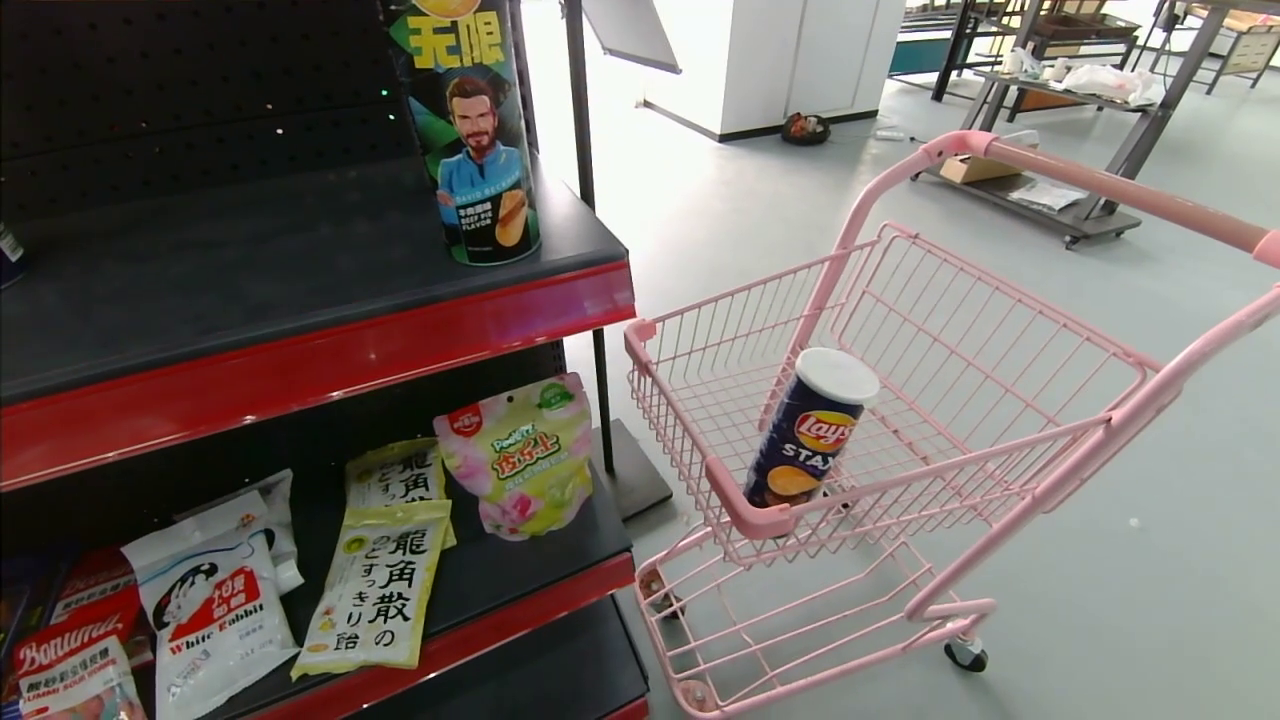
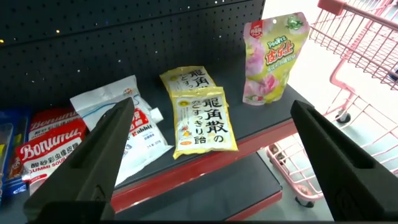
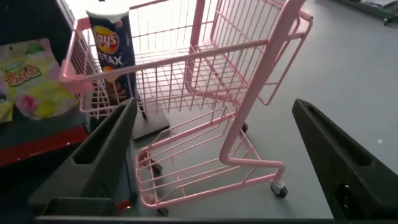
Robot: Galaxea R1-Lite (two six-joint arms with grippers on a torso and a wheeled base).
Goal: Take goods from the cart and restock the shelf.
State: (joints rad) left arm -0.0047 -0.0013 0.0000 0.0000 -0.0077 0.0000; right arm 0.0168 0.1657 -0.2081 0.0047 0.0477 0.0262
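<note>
Facing the cart (image 1: 735, 505), my right pincer (image 3: 214, 109) is spread and empty; the can (image 3: 112, 53) stands ahead in the corner near the shelf (image 1: 300, 260), long axis nearly upright, a little leaning. My left pincer (image 2: 211, 106), spread too, faces the bags (image 2: 202, 121), so right is nearer, I think.

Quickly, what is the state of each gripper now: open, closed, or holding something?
Left gripper: open, holding nothing.
Right gripper: open, holding nothing.
</note>
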